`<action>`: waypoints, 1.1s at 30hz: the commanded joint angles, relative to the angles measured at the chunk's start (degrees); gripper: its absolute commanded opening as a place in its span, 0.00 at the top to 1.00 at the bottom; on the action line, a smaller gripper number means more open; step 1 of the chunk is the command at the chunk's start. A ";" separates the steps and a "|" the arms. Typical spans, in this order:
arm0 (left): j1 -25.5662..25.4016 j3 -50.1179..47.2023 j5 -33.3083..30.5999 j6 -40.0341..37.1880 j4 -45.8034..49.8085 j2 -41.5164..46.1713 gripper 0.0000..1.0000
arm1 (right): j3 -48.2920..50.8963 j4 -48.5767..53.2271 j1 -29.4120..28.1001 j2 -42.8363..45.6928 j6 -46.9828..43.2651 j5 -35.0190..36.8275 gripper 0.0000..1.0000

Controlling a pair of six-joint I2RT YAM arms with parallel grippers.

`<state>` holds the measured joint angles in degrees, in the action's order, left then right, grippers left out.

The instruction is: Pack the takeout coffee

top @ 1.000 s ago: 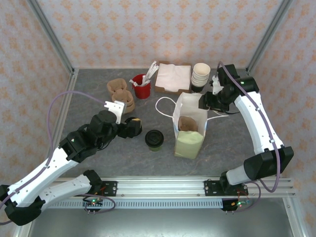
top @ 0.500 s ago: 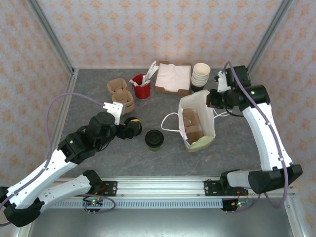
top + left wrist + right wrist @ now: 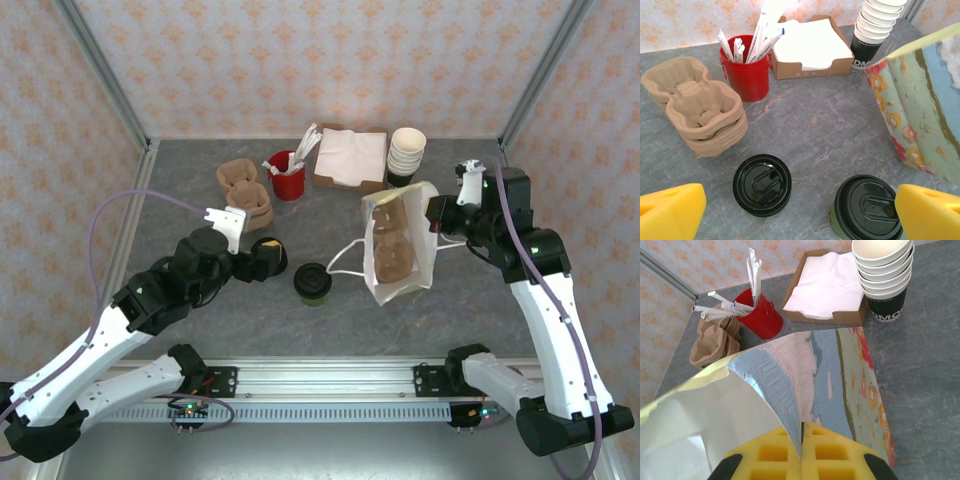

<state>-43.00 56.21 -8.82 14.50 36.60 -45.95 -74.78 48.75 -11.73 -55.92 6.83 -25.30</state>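
**A:** From overhead, where's the coffee cup (image 3: pixel 312 283)?

**B:** Upright with its lid on, about mid-surface (image 3: pixel 470 300), a bit toward the near edge. The paper bag (image 3: pixel 396 248) leans just to its right with its mouth showing. The right claw (image 3: pixel 437 212) is pinched on the bag's rim on the side toward the right edge. The left claw (image 3: pixel 268 258) hangs spread wide just left of the cup, gripping nothing.

**A:** And the left claw's own camera?

**B:** The cup (image 3: pixel 868 207) sits close to the right-hand finger (image 3: pixel 929 214), and a loose lid (image 3: pixel 762 184) lies toward the other one. The bag's flowered side stands just beyond.

**A:** The right one's camera?

**B:** Its yellow pads (image 3: pixel 775 452) are closed tight on a fold of the bag's edge, holding the mouth up.

**A:** How would that cup handle?

**B:** I'd guess it's light, with thin paper walls that give if squeezed. I can't tell whether it's full. The lid looks slick and might pop off. I'd take it around the sides under the lid's rim, gently, and keep it level.
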 commanded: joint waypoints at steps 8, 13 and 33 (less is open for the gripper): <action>-1.82 10.37 4.07 -2.86 0.05 -8.66 0.09 | 2.16 -4.98 -0.12 1.12 5.76 -0.31 1.00; -4.50 14.16 4.09 -1.87 3.50 -13.49 0.10 | 2.97 -4.45 -0.18 1.73 10.32 1.07 1.00; -13.90 7.45 -5.44 24.57 12.15 -20.63 0.00 | 6.03 -0.25 -0.23 5.62 17.53 4.45 1.00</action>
<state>-56.12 65.01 -10.00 32.97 47.03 -66.81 -69.34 48.42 -11.75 -51.81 22.61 -22.04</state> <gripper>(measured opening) 0.998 0.043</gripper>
